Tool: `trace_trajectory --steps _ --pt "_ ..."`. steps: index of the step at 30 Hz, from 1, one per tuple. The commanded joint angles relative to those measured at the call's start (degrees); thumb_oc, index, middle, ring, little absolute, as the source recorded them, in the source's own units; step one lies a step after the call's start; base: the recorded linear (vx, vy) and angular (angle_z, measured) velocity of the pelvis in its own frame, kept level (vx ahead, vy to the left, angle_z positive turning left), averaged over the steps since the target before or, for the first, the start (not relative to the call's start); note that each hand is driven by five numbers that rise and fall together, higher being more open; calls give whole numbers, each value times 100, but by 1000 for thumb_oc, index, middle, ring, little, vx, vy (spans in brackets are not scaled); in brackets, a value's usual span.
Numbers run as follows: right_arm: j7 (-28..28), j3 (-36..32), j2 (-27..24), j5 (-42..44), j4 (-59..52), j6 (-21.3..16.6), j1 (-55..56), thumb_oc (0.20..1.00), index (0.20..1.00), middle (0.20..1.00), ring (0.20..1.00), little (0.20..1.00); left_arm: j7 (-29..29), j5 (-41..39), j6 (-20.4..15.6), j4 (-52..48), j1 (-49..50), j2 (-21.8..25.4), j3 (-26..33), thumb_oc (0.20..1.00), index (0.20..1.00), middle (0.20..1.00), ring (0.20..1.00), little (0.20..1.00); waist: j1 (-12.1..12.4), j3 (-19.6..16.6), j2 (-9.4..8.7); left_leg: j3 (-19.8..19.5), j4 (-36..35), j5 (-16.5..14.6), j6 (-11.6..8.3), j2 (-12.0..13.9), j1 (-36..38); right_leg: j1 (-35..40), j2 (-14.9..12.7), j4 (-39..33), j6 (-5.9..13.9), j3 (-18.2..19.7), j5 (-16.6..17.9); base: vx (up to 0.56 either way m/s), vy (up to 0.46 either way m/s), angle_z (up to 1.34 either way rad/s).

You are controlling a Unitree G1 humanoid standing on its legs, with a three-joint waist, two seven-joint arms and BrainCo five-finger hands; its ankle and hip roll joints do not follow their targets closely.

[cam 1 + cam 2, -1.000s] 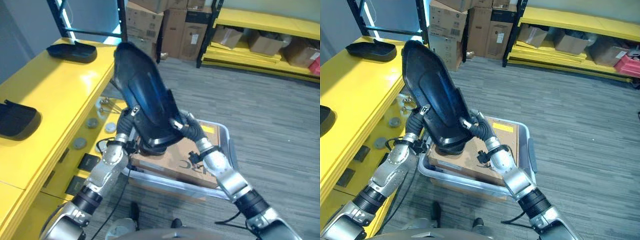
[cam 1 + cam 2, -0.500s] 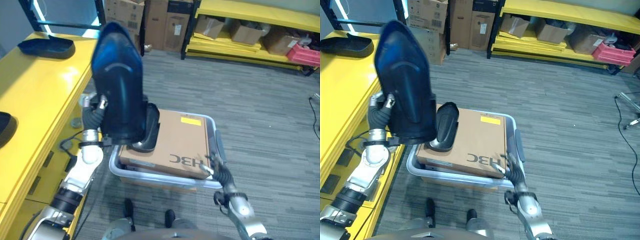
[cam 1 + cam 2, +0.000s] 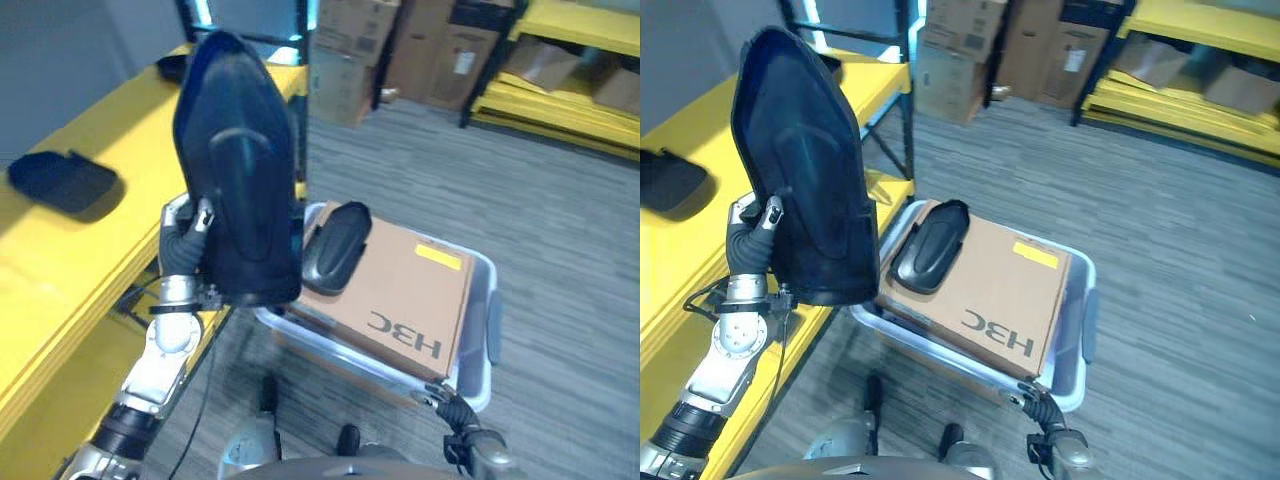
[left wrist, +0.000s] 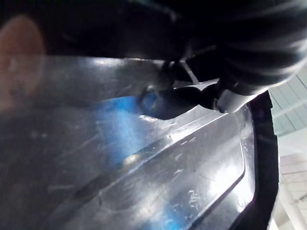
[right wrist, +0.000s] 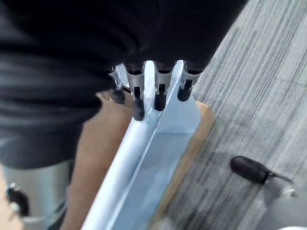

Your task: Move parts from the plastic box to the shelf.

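Note:
My left hand (image 3: pixel 183 245) is shut on a big dark moulded part (image 3: pixel 235 180), holding it upright beside the yellow shelf (image 3: pixel 100 250); up close its glossy surface (image 4: pixel 144 182) shows under a fingertip. A smaller dark part (image 3: pixel 335 245) lies on a cardboard box (image 3: pixel 400 300) inside the clear plastic box (image 3: pixel 490 320). My right hand (image 3: pixel 1033 405) hangs low at the box's near corner, its straight fingers (image 5: pixel 158 91) just over the rim (image 5: pixel 144 153), holding nothing.
A dark part (image 3: pixel 60 180) lies on the shelf top, another (image 3: pixel 830 65) at its far end by a black upright post (image 3: pixel 300 110). Stacked cardboard boxes (image 3: pixel 400 50) and a yellow rack (image 3: pixel 560 60) stand at the back across grey carpet.
A second ago both hands held the big part; the right hand has let go and dropped low. The view has swung towards the shelf, and the left hand alone holds the part up.

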Motion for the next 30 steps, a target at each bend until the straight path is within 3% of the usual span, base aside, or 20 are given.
trace_trajectory --steps 1,4,6,8,13,15,17,20,22,23,26,28,30 --pt "335 219 518 -341 654 638 -141 1000 1000 1000 1000 1000 -182 -259 -508 -301 -282 208 672 200 200 200 200 200 -5 98 83 261 183 685 -452 554 277 -293 -105 259 341 418 -108 -38 161 157" --pt "680 253 502 -434 1112 1125 -305 1000 1000 1000 1000 1000 117 -125 -577 -296 -175 202 685 200 200 200 200 200 -37 16 17 387 658 545 -484 826 462 -361 -315 421 325 303 -139 -30 200 98" --pt "951 238 447 -472 1322 1535 -377 1000 1000 1000 1000 1000 175 -98 -505 -276 -236 202 695 200 200 200 200 200 -112 -66 21 776 965 641 -536 1045 584 -379 -428 496 279 47 -152 -30 225 65" --pt "1084 234 411 -541 1512 1687 -411 1000 1000 1000 1000 1000 174 -45 -395 -293 -299 217 712 200 200 200 200 200 -163 -187 57 1103 953 722 -613 1186 718 -356 -518 497 285 -223 -163 15 261 160" --pt "1002 111 316 -368 1772 1825 -603 1000 1000 1000 1000 1000 121 -115 -70 -609 -194 342 770 200 200 200 200 200 10 -454 157 1196 274 548 -555 922 868 -226 -768 486 454 -523 -114 72 321 149" --pt "852 25 295 -381 1764 2014 -700 1000 1000 1000 1000 1000 36 -213 -32 -719 -149 424 825 200 200 200 200 200 149 -528 170 1114 115 387 -406 748 822 -167 -897 733 528 -602 -222 104 314 53" --pt "623 27 347 -815 1751 1968 -815 1000 1000 1000 1000 1000 -151 -376 -54 -782 -202 550 766 200 200 200 200 200 268 -549 211 950 3 326 -227 558 746 -254 -1143 1370 550 -592 -325 132 257 47" --pt "194 -38 389 -546 1752 2171 -1028 1000 1000 1000 1000 1000 -354 -448 -2 -778 -451 631 465 200 200 200 200 200 254 -432 221 625 -61 168 -17 374 745 -689 -1470 2405 652 -205 -99 160 136 70" --pt "-38 -72 378 -494 1780 2216 -1125 1000 1000 1000 1000 1000 -333 -437 -9 -683 -672 643 180 200 200 200 200 200 71 -339 214 144 -79 94 -19 233 783 -971 -1074 2092 672 486 -182 138 -45 57" --pt "-161 -79 394 -431 1803 2148 -1115 1000 1000 1000 1000 1000 -284 -489 -9 -614 -796 647 8 200 200 200 200 200 -50 -297 219 -16 -90 180 -14 208 761 -1062 -871 1574 615 728 -14 67 -120 92" --pt "-226 -105 458 -367 1835 2047 -1078 1000 1000 1000 1000 1000 -156 -673 127 -538 -1040 702 -249 200 200 200 200 200 -266 -299 143 -336 -158 12 -13 100 883 -1302 -904 741 824 1254 617 96 -147 124" --pt "-224 -67 478 -428 1827 2090 -1032 1000 1000 1000 1000 1000 -199 -824 392 -490 -1147 643 -331 200 200 200 200 200 -372 -309 126 -489 -158 -23 -19 112 887 -1272 -785 503 890 1522 641 104 -205 93" --pt "-74 -42 502 -537 1835 2107 -988 1000 1000 1000 1000 1000 -201 -976 599 -416 -1169 596 -357 200 200 200 200 200 -375 -336 105 -476 -158 4 -56 145 914 -1194 -774 408 914 1498 645 80 -213 77"
